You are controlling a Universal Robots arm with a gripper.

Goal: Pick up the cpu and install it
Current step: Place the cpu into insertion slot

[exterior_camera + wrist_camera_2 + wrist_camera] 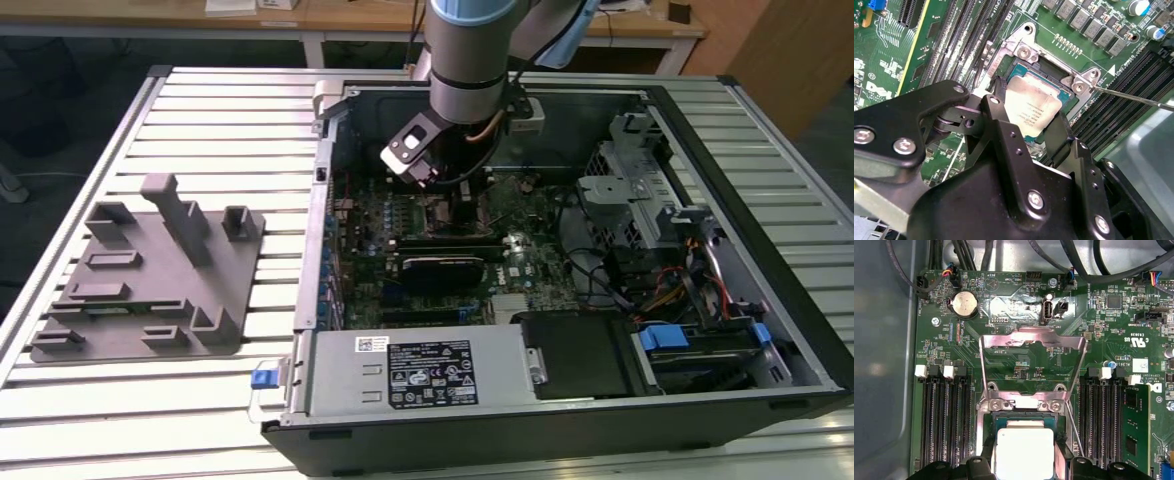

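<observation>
The black metal gripper [1030, 107] is gripping the cpu [1035, 116], a small flat square chip with a shiny silver top and a thin blue-green rim. Its two black fingers [1059, 137] are pressing against opposite edges of the chip. The cpu is sitting low over the square metal-framed socket [1021, 47] on the green motherboard [884, 75]; whether it is fully seated in the recess cannot be told. A thin silver lever rod [1134, 97] is sticking out just beside the socket. In the first wrist view, the cpu [1024, 452] is lying within the socket's frame, between banks of long black memory slots [946, 425]. The silver hinged load plate [1031, 340] is standing open beyond it, and a round silver coin battery [964, 304] is sitting farther off on the board. In the exterior view, the grey robot arm [467, 50] is reaching down from the upper centre of the frame into the open black computer case [561, 430]. The case is lying on a ribbed silver metal table [200, 110]. A grey plastic fixture [147, 270] is resting on the table at the exterior view's left, apart from the case.
</observation>
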